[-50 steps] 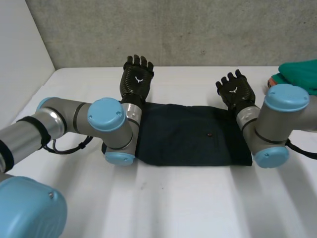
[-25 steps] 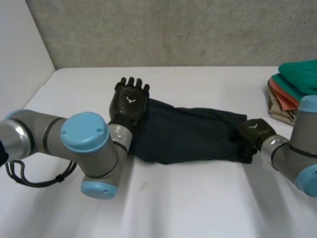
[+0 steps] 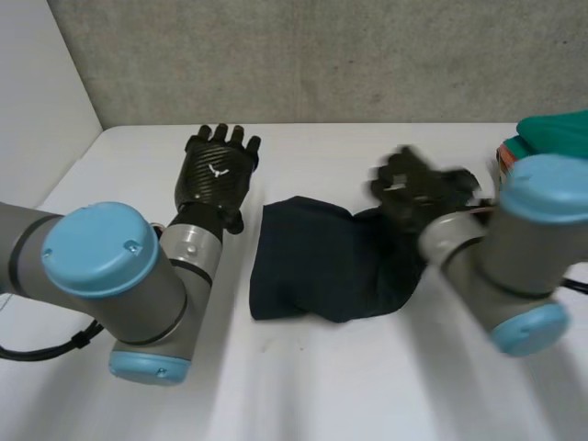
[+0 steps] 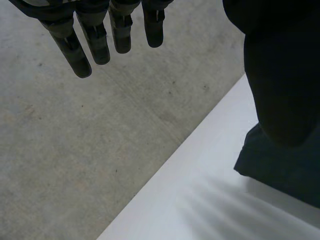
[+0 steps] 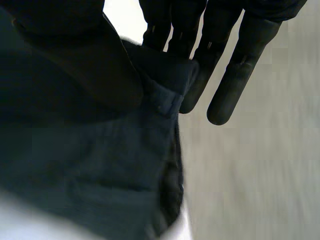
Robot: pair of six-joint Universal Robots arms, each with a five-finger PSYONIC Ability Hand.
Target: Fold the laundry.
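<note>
right hand (image 3: 415, 191) holds the dark blue cloth's (image 3: 317, 262) right end pinched between thumb and fingers, raised over mid table (image 3: 322, 395); left hand (image 3: 216, 175) just beside the cloth, fingers straight, holding nothing

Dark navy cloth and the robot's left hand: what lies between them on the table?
Nothing lies there. The head view shows only a bare strip of white table between the black left hand and the dark navy cloth.

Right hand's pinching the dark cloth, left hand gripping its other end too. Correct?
No: the left hand is open, beside the dark cloth and off it; the left wrist view shows its straight fingers holding nothing. The right hand does pinch it.
</note>
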